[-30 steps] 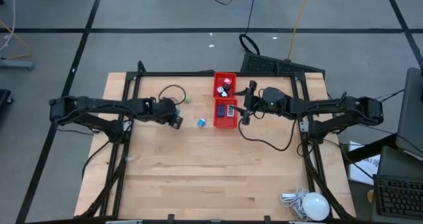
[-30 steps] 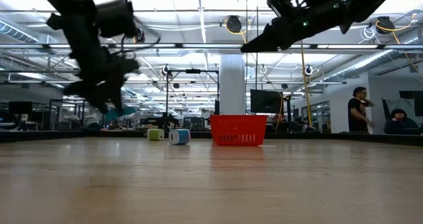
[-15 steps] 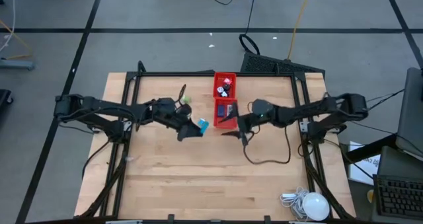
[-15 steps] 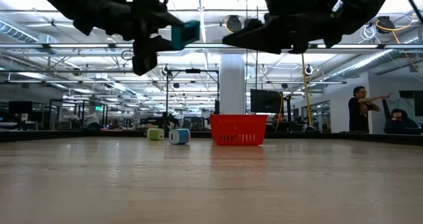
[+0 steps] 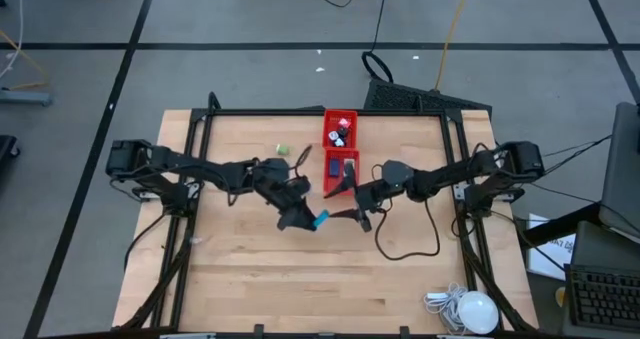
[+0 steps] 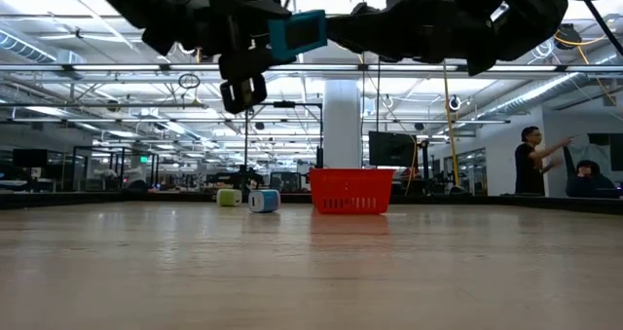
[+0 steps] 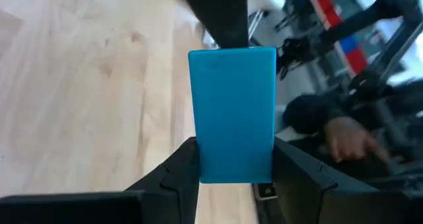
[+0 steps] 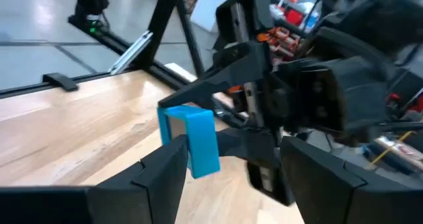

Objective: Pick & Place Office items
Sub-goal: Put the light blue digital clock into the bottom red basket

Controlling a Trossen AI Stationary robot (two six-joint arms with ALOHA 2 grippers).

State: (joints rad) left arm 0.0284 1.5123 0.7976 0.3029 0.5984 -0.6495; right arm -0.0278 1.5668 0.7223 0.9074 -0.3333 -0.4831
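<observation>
My left gripper (image 5: 306,219) is shut on a light blue flat piece (image 5: 318,220) above the middle of the table, and this piece shows high in the low view (image 6: 297,35). My right gripper (image 5: 340,201) is open and faces the piece's free end (image 8: 192,141). Only the near finger's tip is at that end, and I cannot tell if it touches the piece. The red tray (image 5: 352,116) holds several small pieces. A green piece (image 5: 281,150) lies on the table, and beside it (image 6: 228,198) is a blue-white piece (image 6: 263,201). My left gripper pinches the light blue piece between its two fingers (image 7: 178,171) at one end (image 7: 231,168), coming from the table's left. The rest of the piece (image 7: 232,85) sticks out past the fingertips toward the right gripper. It is lifted clear of the table.
The red tray (image 6: 350,191) stands at the far middle of the table. A white round lamp with a cord (image 5: 475,310) sits at the near right corner. A black cable (image 5: 400,241) trails from the right arm. People stand in the room beyond (image 6: 529,163).
My left gripper has carried the light blue piece up and toward the near right, from beside the green piece to the table's middle. My right gripper has swung from beside the tray toward the near left, ending in front of the piece.
</observation>
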